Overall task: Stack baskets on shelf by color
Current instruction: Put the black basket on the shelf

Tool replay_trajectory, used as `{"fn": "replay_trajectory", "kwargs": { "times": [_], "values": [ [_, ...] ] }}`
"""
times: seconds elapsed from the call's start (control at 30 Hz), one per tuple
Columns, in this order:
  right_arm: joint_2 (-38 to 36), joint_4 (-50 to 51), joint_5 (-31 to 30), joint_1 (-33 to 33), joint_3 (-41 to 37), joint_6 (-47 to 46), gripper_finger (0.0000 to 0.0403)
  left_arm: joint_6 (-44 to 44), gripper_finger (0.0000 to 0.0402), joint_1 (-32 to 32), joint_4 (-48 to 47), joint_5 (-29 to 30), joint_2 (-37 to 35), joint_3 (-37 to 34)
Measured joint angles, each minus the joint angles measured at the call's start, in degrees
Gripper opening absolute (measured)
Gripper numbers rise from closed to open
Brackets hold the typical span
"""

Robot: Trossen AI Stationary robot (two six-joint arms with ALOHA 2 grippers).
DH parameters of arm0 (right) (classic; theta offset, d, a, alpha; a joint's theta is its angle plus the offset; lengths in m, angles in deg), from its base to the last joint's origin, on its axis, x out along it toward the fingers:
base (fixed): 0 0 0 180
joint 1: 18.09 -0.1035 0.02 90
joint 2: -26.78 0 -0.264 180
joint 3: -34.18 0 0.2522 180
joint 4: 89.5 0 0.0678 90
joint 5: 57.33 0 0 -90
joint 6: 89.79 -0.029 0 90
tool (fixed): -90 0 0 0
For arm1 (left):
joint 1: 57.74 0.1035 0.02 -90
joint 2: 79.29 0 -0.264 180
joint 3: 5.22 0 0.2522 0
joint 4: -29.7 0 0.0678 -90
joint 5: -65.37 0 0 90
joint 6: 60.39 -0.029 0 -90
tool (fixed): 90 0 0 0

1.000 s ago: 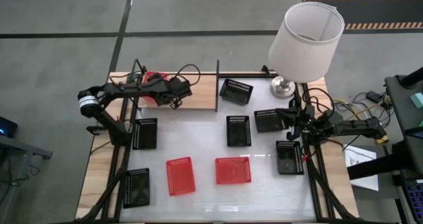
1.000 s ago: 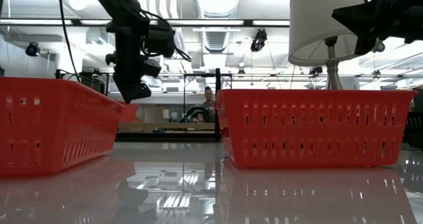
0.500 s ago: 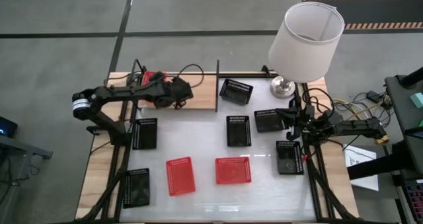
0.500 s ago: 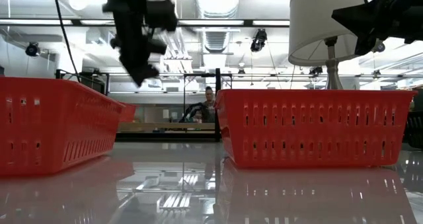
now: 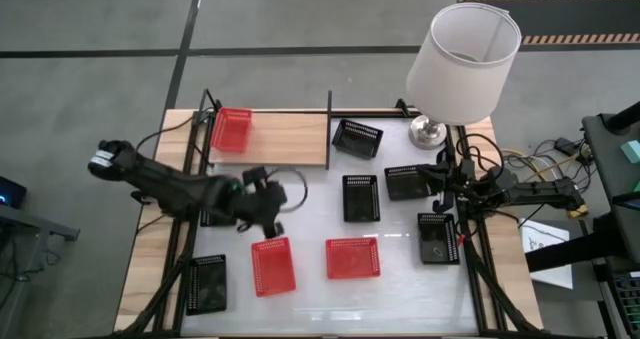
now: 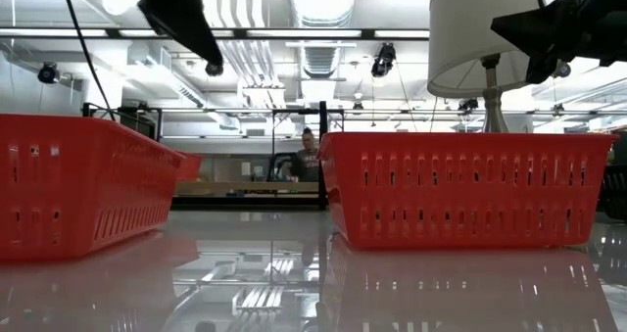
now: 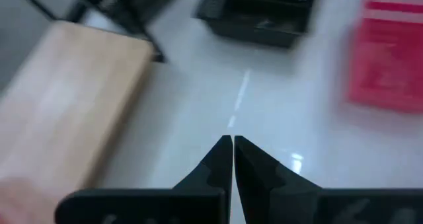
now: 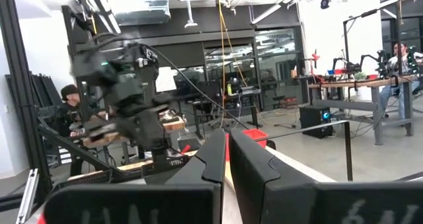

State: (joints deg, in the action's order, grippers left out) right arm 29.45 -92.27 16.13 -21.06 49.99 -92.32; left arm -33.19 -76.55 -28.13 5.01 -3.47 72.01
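Observation:
One red basket [image 5: 232, 129] rests flat on the left end of the light-wood shelf [image 5: 285, 141]. Two more red baskets [image 5: 272, 266] [image 5: 352, 258] sit on the white tabletop and fill the low view [image 6: 78, 190] [image 6: 460, 190]. Black baskets lie about the table [image 5: 361, 197] [image 5: 405, 182] [image 5: 438, 237] [image 5: 207, 282], and one [image 5: 357, 137] lies right of the shelf's upright divider. My left gripper [image 5: 275, 214] [image 7: 232, 139] is shut and empty above the tabletop, just beyond the left red basket. My right gripper [image 8: 225, 137] is shut and waits at the table's right edge.
A lamp with a white shade [image 5: 463, 61] stands at the table's far right corner. Another black basket [image 5: 219, 201] is partly hidden under my left arm. Bare tabletop [image 5: 310, 204] lies between the shelf and the red baskets. People sit in the room beyond.
My left gripper has left the shelf's left end and swung toward the table's near edge, now passing above the tabletop by the left red basket. The red basket on the shelf, which my arm covered before, now shows in full. My right arm has kept still.

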Motion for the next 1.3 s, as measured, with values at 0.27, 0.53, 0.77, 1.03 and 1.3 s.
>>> {"fn": "replay_trajectory", "kwargs": {
  "times": [0.27, 0.53, 0.77, 1.03, 1.3],
  "values": [
    [0.0, 0.0, 0.0, 0.0, 0.0, -0.6, 0.0013, 4.3, 0.0, -9.1, -6.2, -2.5, 0.0, -0.6],
    [0.0, 0.0, 0.0, 0.0, 0.0, -0.1, 0.0013, 22.5, 0.0058, -9.5, -29.3, -18.5, 0.0, -2.2],
    [0.0, 0.0, 0.0, 0.0, 0.0, 0.3, 0.0013, 17.9, 0.0135, -9.5, -32.5, -19.5, 0.2, -8.4],
    [0.0, 0.0, 0.0, 0.0, 0.0, 0.7, 0.0013, 15.9, 0.0145, -9.5, -31.5, -23.8, 0.2, -15.9],
    [0.0, 0.0, 0.0, 0.0, 0.0, 0.8, 0.0013, 14.8, 0.0145, -9.5, -29.3, -23.8, 0.1, -19.5]
  ]
}}
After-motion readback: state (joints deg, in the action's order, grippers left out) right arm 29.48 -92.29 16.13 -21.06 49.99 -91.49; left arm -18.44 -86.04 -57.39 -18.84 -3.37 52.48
